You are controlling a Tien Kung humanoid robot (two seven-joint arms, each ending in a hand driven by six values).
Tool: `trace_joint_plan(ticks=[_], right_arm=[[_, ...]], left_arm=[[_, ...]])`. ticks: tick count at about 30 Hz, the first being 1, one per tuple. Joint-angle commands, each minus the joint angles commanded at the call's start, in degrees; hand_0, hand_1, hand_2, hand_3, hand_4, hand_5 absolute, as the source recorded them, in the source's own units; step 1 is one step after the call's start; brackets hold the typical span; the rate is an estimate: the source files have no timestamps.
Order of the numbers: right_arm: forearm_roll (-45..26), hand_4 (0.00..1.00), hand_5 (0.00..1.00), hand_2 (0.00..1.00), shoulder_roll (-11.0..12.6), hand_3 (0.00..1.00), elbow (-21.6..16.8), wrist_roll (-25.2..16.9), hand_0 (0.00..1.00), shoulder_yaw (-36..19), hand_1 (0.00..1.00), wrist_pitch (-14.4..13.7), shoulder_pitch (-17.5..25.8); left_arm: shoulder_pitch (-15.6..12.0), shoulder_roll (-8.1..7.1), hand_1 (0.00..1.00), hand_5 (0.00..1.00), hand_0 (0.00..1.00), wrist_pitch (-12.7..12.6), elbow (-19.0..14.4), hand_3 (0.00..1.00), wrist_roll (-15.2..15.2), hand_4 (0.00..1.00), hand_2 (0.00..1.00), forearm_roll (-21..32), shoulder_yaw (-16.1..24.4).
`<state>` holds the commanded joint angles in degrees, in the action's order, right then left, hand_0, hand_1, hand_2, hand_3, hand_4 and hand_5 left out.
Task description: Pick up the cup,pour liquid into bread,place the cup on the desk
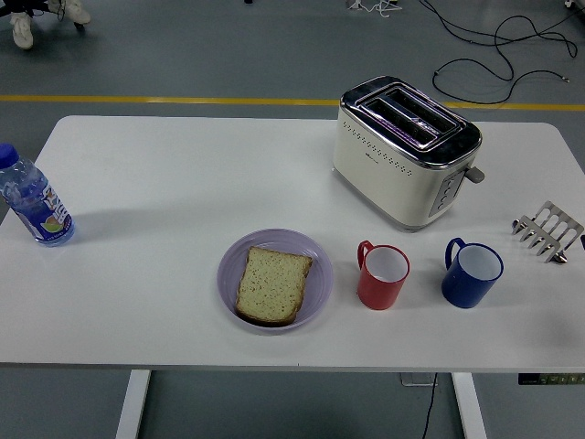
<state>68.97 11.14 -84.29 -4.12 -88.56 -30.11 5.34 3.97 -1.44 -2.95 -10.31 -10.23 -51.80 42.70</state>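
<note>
Neither hand shows in the head view, so we cannot tell how the fingers stand; nothing is grasped on the counter (183, 183) as far as we see.

Two cups stand upright near the front edge, right of centre. The task does not say which. The red cup (382, 277) sits just beside the plate (315, 294), handle to the upper left, white inside. The blue cup (472, 273) stands further right, apart from the red one, handle also upper left, pale inside. We cannot tell whether either holds liquid.

Handling, as we judge it: both look like stiff, smooth-walled mugs, light unless filled, likely slippery on the glazed side. We would wrap the body from the right, away from the handle, keeping the rim level until over the bread (272, 284). A chip or spill is the risk if it tips early.

The bread, one pale slice with darker crust, lies flat on the lilac plate. It is soft and will soak.

Toaster (406, 150) stands behind the cups, well clear.
</note>
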Motion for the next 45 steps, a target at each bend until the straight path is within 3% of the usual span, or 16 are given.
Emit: trace_joint_plan(ticks=[4, 12, 15, 22, 45], right_arm=[[5.44, 0.963, 0.046, 0.943, -0.54, 0.998, -1.85, -0.9, 0.916, 3.04, 0.858, -0.53, 1.81], [4.36, 0.981, 0.066, 0.949, -1.24, 0.998, -3.01, -2.81, 0.925, 8.01, 0.862, -0.33, 4.99], [2.15, 0.995, 0.09, 0.941, -1.93, 0.998, -2.7, -5.41, 0.93, 10.22, 0.862, -1.56, 5.51], [-1.3, 0.992, 0.08, 0.933, -2.81, 0.993, -0.41, -9.94, 0.923, 15.18, 0.857, -4.52, 5.44], [-4.74, 0.996, 0.088, 0.916, -2.1, 0.938, 7.57, -12.27, 0.921, 22.34, 0.841, -3.46, -0.1]], left_arm=[[0.14, 0.03, 0.702, 0.93, 0.658, 0.06, 0.0, 0.62, -0.08, 0.369, 0.724, -0.01, -0.06], [-0.03, 0.03, 0.702, 0.931, 0.658, 0.09, 0.0, 0.619, -0.12, 0.369, 0.724, 0.56, -0.82], [-0.1, 0.01, 0.701, 0.931, 0.658, 0.11, 0.0, 0.619, -0.1, 0.369, 0.724, 0.74, -1.01], [-0.14, 0.12, 0.701, 0.932, 0.658, 0.15, 0.0, 0.619, -0.2, 0.368, 0.723, 0.32, -0.76], [-0.69, 0.37, 0.7, 0.931, 0.658, 0.33, 0.0, 0.619, -0.52, 0.366, 0.723, 0.35, -1.25]])
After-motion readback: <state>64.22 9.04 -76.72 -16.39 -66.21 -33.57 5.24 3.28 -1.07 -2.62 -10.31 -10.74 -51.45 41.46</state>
